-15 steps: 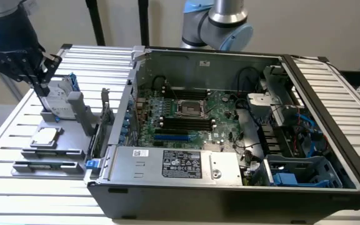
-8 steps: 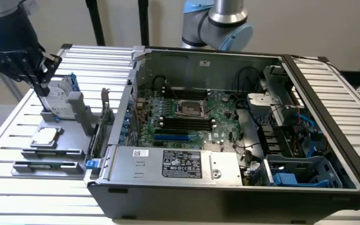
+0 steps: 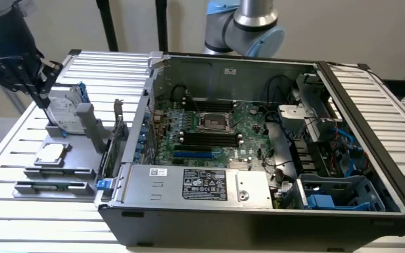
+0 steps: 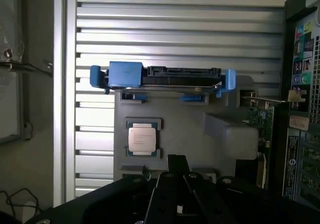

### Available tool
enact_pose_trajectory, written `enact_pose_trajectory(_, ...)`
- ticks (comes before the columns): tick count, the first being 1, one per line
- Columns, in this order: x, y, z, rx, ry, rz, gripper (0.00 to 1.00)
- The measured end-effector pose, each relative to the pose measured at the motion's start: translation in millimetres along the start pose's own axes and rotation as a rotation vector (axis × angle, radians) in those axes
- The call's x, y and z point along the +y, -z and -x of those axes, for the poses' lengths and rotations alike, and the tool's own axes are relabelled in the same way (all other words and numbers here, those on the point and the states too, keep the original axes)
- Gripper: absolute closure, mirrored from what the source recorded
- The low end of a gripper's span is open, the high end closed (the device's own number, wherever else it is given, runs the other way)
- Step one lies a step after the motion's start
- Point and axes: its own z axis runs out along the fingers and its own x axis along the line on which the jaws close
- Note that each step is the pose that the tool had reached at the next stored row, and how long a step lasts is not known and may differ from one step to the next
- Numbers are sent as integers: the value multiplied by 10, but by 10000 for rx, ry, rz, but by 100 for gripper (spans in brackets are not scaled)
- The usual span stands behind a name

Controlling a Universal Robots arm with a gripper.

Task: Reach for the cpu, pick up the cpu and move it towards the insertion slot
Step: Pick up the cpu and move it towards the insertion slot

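Black hand [image 4: 177, 160]; flat, silvery, dark-rimmed cpu [image 4: 142, 139]

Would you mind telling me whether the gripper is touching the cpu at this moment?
Apart. In the exterior view the gripper hangs by the hard drive, a clear gap from the cpu resting in its grey holder.

Bench [image 3: 40, 221]: ribbed silver aluminium slats, with bright glare along the near edge. Wall [image 3: 357, 26]: plain pale beige, on the far side. Black upright posts [image 3: 107, 23]: two, standing against the wall toward the exterior view's left. Light: even and diffuse.
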Motion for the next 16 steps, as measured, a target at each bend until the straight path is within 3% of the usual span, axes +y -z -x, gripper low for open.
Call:
enact_pose_trajectory(8, 6, 0, -354, 0, 0, 0, 89)
enact_pose_trajectory(14, 7, -1, -374, -1, 0, 1, 88)
enact_pose_trajectory(16, 7, -1, -374, 0, -1, 0, 76)
